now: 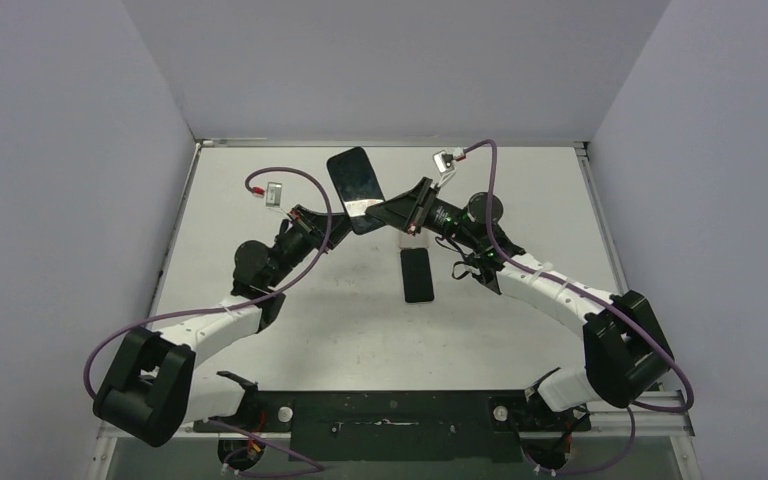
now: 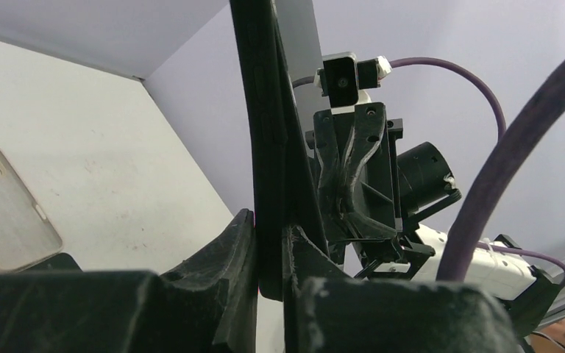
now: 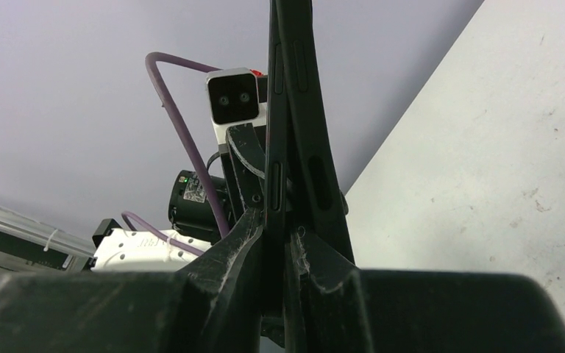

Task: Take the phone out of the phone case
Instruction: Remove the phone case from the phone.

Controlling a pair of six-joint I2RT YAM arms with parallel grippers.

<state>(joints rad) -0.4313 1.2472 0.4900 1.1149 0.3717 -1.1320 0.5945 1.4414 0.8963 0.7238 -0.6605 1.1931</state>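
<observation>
My left pincer (image 2: 268, 254) and right pincer (image 3: 276, 239) both pinch the phone (image 1: 353, 178) edge-on, raised above the far middle of the table (image 1: 520, 200). I'd hold one side firmly and peel the case (image 3: 313, 176) away slowly, without twisting.

A: White links on the left arm (image 1: 215, 325) and right arm (image 1: 550, 290), chunky black shoulder housings (image 1: 145, 385)!
B: And purple cables (image 2: 499, 180) looping off each wrist. The right tool (image 3: 276, 250): black, scuffed pale along its edges.
</observation>
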